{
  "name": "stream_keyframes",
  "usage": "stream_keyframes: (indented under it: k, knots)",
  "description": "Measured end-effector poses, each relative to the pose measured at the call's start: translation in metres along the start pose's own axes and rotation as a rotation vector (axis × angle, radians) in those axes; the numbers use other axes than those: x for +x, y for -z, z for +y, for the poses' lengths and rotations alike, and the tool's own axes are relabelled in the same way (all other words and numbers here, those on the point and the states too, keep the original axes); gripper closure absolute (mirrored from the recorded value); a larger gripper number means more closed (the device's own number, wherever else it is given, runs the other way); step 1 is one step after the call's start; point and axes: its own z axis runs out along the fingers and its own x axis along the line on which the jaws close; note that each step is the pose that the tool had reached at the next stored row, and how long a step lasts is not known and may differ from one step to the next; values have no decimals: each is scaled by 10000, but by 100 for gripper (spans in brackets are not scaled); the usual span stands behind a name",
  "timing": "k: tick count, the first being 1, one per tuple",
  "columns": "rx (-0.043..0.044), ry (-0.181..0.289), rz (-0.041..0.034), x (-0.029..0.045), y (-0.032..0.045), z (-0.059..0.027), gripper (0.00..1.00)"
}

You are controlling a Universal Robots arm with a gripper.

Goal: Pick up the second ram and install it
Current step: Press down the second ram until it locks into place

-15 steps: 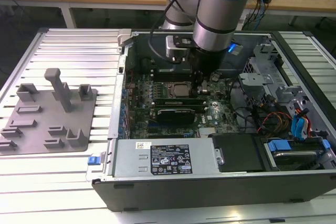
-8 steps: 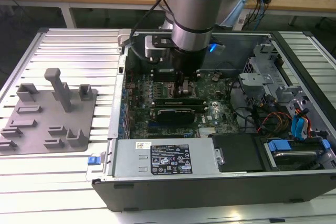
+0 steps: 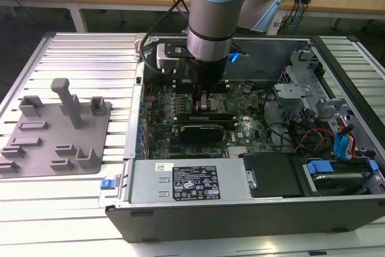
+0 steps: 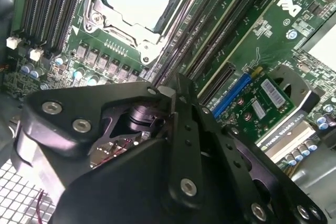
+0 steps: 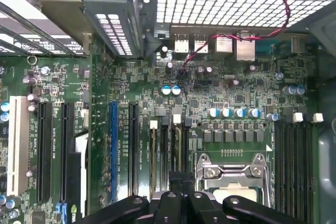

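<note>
Your jaws are drawn almost together, low over the motherboard beside the processor socket [image 5: 231, 174]. In the first wrist view a thin pale strip runs out from beneath them along the bank of memory slots [image 5: 157, 150]. I take that strip to be the second ram [image 5: 178, 148] seen edge-on and already standing in its slot, with the jaws pressed on it or just over it.

The main risk is alignment. If the stick is tilted along its length, pressing down will load the slot wall or bend the board instead of seating the contacts. You also cannot read the notch side from these views, and a reversed stick will jam under force.

Look at the white latch [image 5: 154, 124] at the slot's end. If it is not swung fully out, one end will hang up and the stick will rock under your jaws.

A thin board pressed in the middle can also slip or pivot if the push is uneven.

Further out, the socket's metal frame is just beside the jaws, so sideways drift could strike it. The arm [image 3: 210, 4] reaches deep into the open computer case [image 3: 240, 209], close to the dark card [image 3: 204, 129] in front of it. The grey tray [image 3: 36, 148] on the worktop [image 3: 78, 58] lies well apart.
</note>
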Motion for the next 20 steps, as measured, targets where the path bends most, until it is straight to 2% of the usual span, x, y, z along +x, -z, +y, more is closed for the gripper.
stream_keyframes:
  k: [4,14,17,20]
  knots:
    - [-2,0,2,5,-66,12,92]
    - [2,1,-4,5,-89,11,92]
    - [0,1,-2,-4,72,18,92]
    - [2,1,-5,-8,129,20,92]
